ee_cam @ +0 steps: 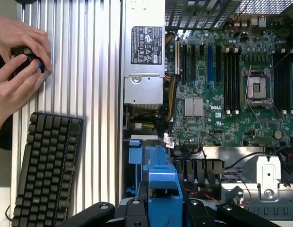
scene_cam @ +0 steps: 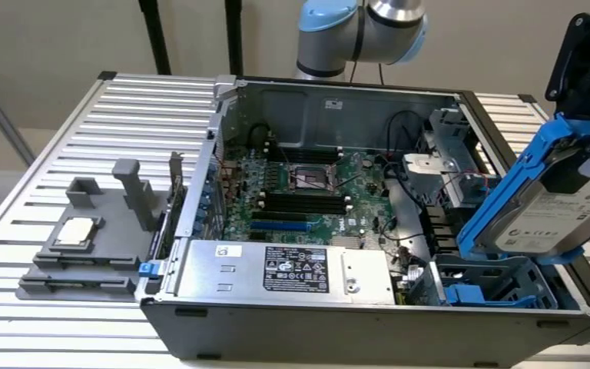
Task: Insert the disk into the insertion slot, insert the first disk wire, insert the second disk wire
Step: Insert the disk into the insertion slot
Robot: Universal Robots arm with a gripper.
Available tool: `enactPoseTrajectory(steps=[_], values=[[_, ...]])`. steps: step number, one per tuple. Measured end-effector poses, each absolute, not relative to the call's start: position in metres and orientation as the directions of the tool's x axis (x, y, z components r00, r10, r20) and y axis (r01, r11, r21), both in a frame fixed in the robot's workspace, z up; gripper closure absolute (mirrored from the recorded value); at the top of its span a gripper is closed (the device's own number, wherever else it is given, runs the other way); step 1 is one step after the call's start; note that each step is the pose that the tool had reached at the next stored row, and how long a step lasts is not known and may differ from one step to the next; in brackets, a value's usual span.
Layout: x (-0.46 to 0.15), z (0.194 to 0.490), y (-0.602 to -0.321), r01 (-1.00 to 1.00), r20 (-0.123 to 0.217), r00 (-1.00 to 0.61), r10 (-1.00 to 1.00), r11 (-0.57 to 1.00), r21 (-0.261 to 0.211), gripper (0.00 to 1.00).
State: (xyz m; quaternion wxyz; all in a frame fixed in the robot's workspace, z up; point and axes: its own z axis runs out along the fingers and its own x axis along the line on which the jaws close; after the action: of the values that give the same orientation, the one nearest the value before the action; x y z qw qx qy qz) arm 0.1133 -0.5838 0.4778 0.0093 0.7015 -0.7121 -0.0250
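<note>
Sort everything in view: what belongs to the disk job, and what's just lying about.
Job: disk, held in the gripper; insertion slot.
Lying about: grey fixture, power-supply box, keyboard.

The disk [scene_cam: 556, 219] sits tilted between my jaws, the drive cage [scene_cam: 490, 280] just below them; the power supply [scene_cam: 285, 270] lies beside that cage, the motherboard [scene_cam: 306, 196] beyond it.
</note>
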Motion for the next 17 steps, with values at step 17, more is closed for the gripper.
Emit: enactPoseTrajectory(steps=[17], values=[[0.110, 0.451, -0.591, -0.998, -0.037, 0.025, -0.999, -0.027, 0.049, 0.68]])
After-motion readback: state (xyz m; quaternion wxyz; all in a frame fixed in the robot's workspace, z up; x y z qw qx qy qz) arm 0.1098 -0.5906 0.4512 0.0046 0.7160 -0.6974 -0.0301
